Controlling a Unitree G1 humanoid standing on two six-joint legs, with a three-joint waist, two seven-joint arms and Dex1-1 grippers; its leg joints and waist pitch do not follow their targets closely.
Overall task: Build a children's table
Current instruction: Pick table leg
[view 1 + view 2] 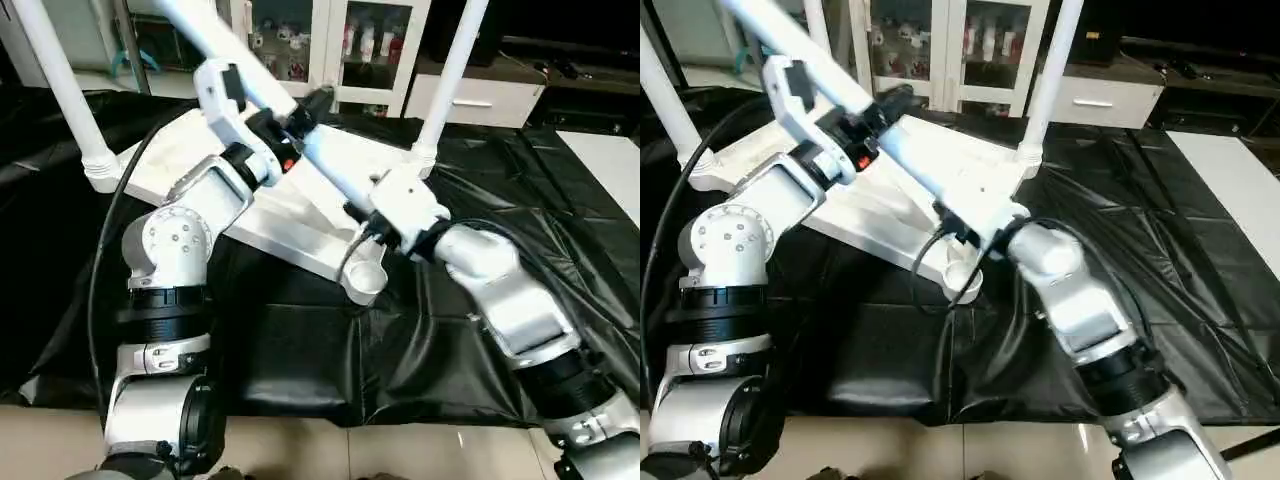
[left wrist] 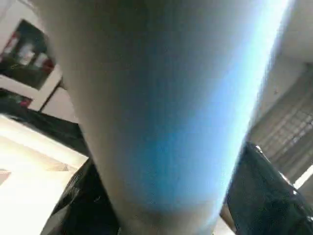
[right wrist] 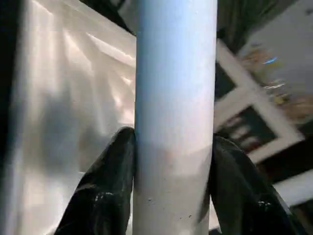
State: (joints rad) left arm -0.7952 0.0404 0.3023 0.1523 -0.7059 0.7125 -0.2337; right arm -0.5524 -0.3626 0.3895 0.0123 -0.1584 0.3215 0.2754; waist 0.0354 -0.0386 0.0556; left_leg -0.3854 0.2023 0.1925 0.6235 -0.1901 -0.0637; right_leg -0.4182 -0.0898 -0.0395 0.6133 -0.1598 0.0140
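Both grippers clamp one loose leg [image 1: 330, 165] slanting over the upturned tabletop [image 1: 290, 215] (three legs already stand in its other corners): left gripper [image 1: 290, 125] higher, right gripper [image 1: 365, 215] lower, near its empty front socket [image 1: 365, 275].

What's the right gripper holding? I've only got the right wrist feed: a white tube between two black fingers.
Observer: A loose table leg. It slants across the upturned tabletop, and the right gripper is shut on its lower stretch.
Operator: Left arm involved?
Observer: Yes. The left gripper clamps the same leg further up.
Operator: Any legs already in?
Observer: Three stand in corner sockets, one at far left, one at far right, one at the back.
Operator: Where's the free socket?
Observer: The near corner socket is empty, just below the right gripper. The leg's lower end is hidden behind the wrist, so I can't tell how far off it is.
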